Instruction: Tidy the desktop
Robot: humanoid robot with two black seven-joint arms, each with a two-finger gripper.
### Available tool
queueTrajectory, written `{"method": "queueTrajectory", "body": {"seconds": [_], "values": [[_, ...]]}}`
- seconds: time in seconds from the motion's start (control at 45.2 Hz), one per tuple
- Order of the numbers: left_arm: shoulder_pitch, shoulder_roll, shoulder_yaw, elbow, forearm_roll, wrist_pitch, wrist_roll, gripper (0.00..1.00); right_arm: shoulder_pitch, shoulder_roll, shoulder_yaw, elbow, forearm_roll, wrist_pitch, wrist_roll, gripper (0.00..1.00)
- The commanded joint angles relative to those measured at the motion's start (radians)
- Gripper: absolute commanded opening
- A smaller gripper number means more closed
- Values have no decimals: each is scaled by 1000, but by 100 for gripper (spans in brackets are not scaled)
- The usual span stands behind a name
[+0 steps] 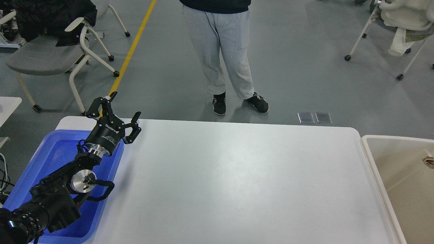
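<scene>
The desktop [237, 183] is a large white tabletop with rounded corners, and nothing loose lies on its visible surface. My left gripper [122, 114] is open and empty, held above the far left corner of the desktop, over the inner edge of the blue tray [51, 159]. My right gripper is out of view. A small piece of crumpled brown paper [429, 161] shows at the right edge of the view, inside the beige tub [373, 159].
A person in grey trousers [220, 51] stands just beyond the far edge of the desktop. Chairs stand on the floor at the far left [44, 54] and far right [400, 20]. A small white table corner [8, 105] is at the left.
</scene>
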Motion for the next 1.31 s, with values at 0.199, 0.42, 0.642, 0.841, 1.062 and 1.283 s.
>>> {"method": "queueTrajectory", "body": {"seconds": [0.199,0.42,0.642,0.841,1.062,1.283], "values": [[0,0,0,0,0,1,0,100,-94,103,256,-54,36,-63,-70,0],[0,0,0,0,0,0,0,100,-120,114,263,-61,38,-63,-70,0],[0,0,0,0,0,1,0,100,-131,112,264,-78,49,-62,-69,17],[0,0,0,0,0,1,0,100,-126,112,264,-81,47,-72,-61,88],[0,0,0,0,0,1,0,100,-113,106,250,-72,39,-66,-59,100],[0,0,0,0,0,1,0,100,-76,103,266,-68,35,-62,-56,100]]}}
